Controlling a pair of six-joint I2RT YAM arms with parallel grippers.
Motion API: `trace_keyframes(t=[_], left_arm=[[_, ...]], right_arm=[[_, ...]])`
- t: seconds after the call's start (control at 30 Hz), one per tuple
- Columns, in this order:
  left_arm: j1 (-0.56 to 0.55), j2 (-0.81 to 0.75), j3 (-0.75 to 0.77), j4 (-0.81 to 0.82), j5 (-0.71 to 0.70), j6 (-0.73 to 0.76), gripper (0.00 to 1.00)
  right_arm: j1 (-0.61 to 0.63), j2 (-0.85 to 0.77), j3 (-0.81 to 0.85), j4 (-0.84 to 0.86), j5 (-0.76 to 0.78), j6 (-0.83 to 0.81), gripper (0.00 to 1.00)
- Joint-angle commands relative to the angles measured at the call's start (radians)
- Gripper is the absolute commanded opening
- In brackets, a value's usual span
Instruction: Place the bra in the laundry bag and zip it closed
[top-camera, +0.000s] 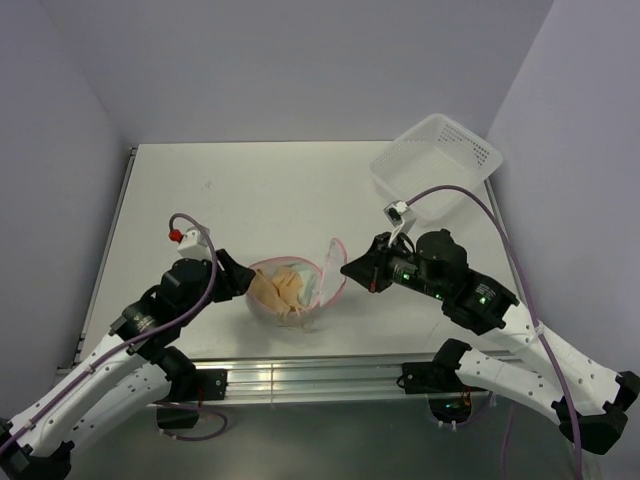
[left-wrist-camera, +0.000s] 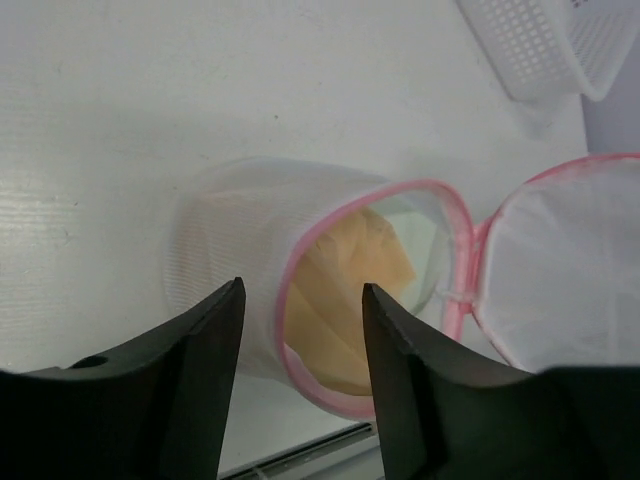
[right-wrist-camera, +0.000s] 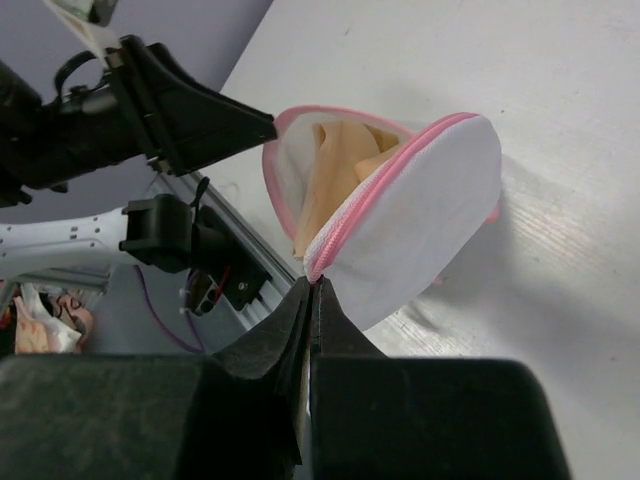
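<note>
the right claw (right-wrist-camera: 313, 292), fingers pressed together, pinches the pink zipper edge on the lid of the laundry bag (right-wrist-camera: 430, 200), keeping the round flap half raised over the mouth. whether the zipper pull itself sits between the fingers cannot be made out. that arm reaches in from the right with a bent elbow, wrist aimed left and low over the worktop (top-camera: 250, 190).

the left claw (left-wrist-camera: 300, 370) is spread wide, its two fingers framing the bag's pink rim. from the wrist camera it is unclear if either finger touches the mesh, while the overhead view puts the claw right against the bag's left side. the left arm stretches up from the near left corner, forearm angled toward the centre.

the bag stands upright near the front edge of the worktop, mouth open, with the peach bra (left-wrist-camera: 340, 290) tucked inside. how much fabric reaches the near rim is hard to tell. the lid is cut off at the frame edge in the left wrist view. a white perforated basket (top-camera: 435, 160) sits at the far right corner, well apart.
</note>
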Motion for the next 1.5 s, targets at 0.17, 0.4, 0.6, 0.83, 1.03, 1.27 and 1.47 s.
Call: trace_keyframes(t=[0.17, 0.4, 0.6, 0.83, 1.03, 1.27, 1.47], left_arm=[[0.004, -0.101, 0.052, -0.076, 0.292, -0.032, 0.51], [0.002, -0.201, -0.022, -0.074, 0.573, -0.003, 0.41], [-0.001, -0.296, -0.021, -0.139, 0.564, 0.000, 0.31], [-0.010, -0.284, -0.119, 0.019, 0.594, -0.078, 0.40], [-0.111, -0.206, -0.194, 0.172, 0.439, -0.155, 0.47], [-0.447, -0.016, -0.228, 0.335, 0.065, -0.250, 0.52], [-0.505, 0.077, -0.232, 0.367, -0.132, -0.282, 0.54]], right_arm=[[0.013, 0.027, -0.004, 0.066, 0.094, -0.020, 0.00], [0.011, 0.047, 0.004, 0.083, 0.128, -0.024, 0.00], [0.011, 0.064, 0.008, 0.084, 0.134, -0.024, 0.00], [0.010, 0.064, 0.019, 0.097, 0.150, -0.026, 0.00], [0.010, 0.066, 0.013, 0.094, 0.154, -0.024, 0.00], [0.010, 0.052, 0.008, 0.095, 0.157, -0.024, 0.00], [0.010, 0.035, -0.006, 0.094, 0.145, -0.024, 0.00]])
